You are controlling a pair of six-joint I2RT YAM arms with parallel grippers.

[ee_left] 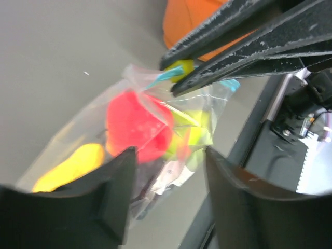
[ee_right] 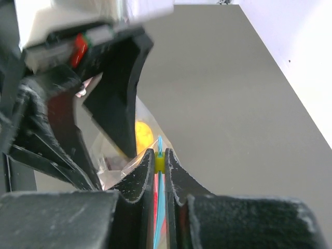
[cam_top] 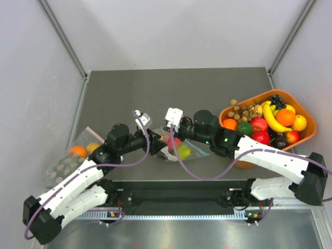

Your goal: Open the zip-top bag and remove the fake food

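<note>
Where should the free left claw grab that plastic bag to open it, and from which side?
Probably the teal zip strip at the mouth of the zip-top bag, beside where the right gripper pinches it: it is the one firm edge, while the film below lies slack over the fake food. The open left gripper could come from its own side, facing the right.

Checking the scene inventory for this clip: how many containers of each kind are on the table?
Clear plastic bags: 2, the zip-top bag at the centre and a second bag at the left side.
Orange basket: 1, full of fruit.
Total: 3 containers.
</note>
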